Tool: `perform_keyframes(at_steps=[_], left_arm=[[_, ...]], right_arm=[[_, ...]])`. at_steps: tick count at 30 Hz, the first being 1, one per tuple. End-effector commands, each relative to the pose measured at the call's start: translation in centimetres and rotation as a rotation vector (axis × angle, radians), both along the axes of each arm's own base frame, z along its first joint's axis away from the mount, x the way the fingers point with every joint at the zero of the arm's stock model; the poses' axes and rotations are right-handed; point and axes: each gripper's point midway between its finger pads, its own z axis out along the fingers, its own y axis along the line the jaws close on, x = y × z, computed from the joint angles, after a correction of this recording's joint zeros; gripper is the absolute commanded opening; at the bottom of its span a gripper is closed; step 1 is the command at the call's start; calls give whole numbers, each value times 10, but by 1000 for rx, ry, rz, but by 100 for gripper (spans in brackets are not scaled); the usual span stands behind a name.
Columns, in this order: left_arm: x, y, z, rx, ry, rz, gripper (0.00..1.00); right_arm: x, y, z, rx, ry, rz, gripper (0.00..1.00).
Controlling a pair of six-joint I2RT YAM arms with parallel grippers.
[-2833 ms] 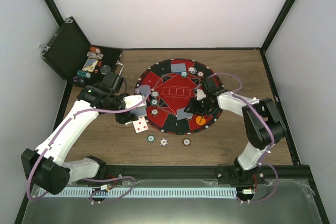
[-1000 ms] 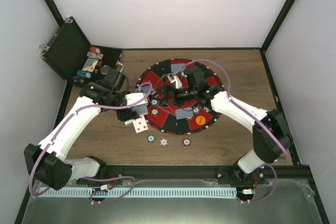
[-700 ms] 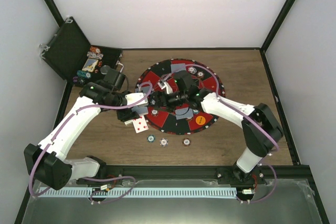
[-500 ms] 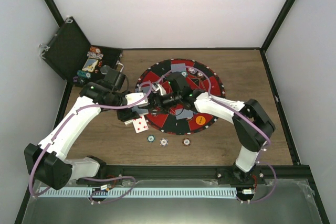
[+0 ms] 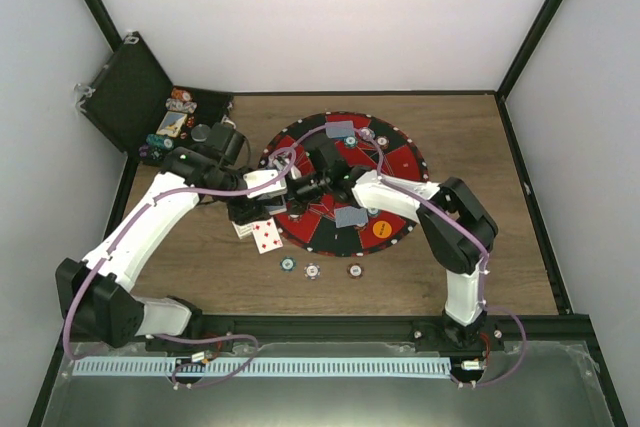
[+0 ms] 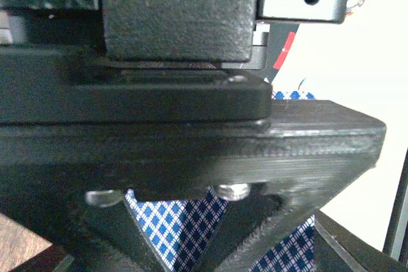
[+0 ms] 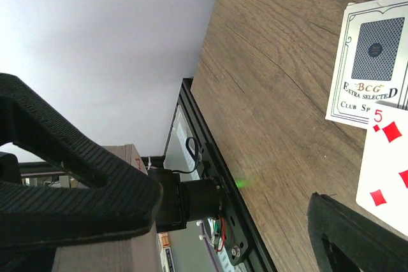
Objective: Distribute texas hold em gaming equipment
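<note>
The left gripper (image 5: 262,195) was clamped on a stack of playing cards (image 6: 169,224), whose blue-checked backs showed between its fingers in the wrist view. It hung at the 9 o'clock edge of the mat (image 5: 398,161). The right gripper (image 5: 296,187) faced it from just beside, its fingers (image 7: 76,183) spread wide with nothing between them. At 6 o'clock from the left gripper, a five of diamonds (image 5: 268,237) lay face up on the table (image 5: 480,147), overlapping a maker's card (image 7: 373,62). A grey-backed card (image 5: 340,129) lay at the mat's 12 o'clock, a second grey-backed card (image 5: 352,216) near 6, and an orange button disc (image 5: 382,230) at 5. Three poker chips (image 5: 313,270) sat in a row on the wood beyond the mat's 6 to 7 o'clock. The open case (image 5: 130,97) stood far out at 10 o'clock.
</note>
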Motion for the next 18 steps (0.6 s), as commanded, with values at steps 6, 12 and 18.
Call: perform_keyframes(at_steps=[6, 12, 18], left_arm=[[3, -8, 17, -44, -21, -12, 4], [1, -6, 23, -42, -27, -6, 4], [-1, -5, 26, -46, -33, -2, 4]], right_arm=[[1, 7, -15, -21, 2, 21, 79], [2, 1, -14, -38, -13, 12, 76], [1, -11, -11, -55, -27, -11, 77]])
